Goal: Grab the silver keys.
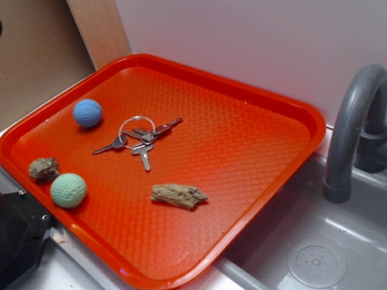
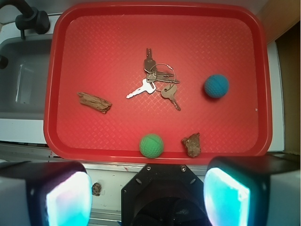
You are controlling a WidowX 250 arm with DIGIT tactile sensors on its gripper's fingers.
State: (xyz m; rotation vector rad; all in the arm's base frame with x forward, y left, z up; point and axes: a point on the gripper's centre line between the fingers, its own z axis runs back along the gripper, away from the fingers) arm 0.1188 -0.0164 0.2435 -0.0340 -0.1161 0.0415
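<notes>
thin-ringed silver keys [image 1: 140, 136], dimpled tray [image 1: 254, 145]

Red tray [image 1: 254, 103] bearing blue ball [image 1: 87, 113], green ball [image 1: 68, 190], brown rock [image 1: 43, 169], wood piece [image 1: 179, 196]; grey sink [image 1: 338, 241] with faucet [image 1: 351, 133] beside it.

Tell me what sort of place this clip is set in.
Probably a toy kitchen sink set up as a robot test bench: grey faucet, sink basin with drain, and an orange tray holding the silver keys.

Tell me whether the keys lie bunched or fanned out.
Fanned out: the keys lie flat on the tray, blades pointing several ways from one ring, clear of the balls.
</notes>
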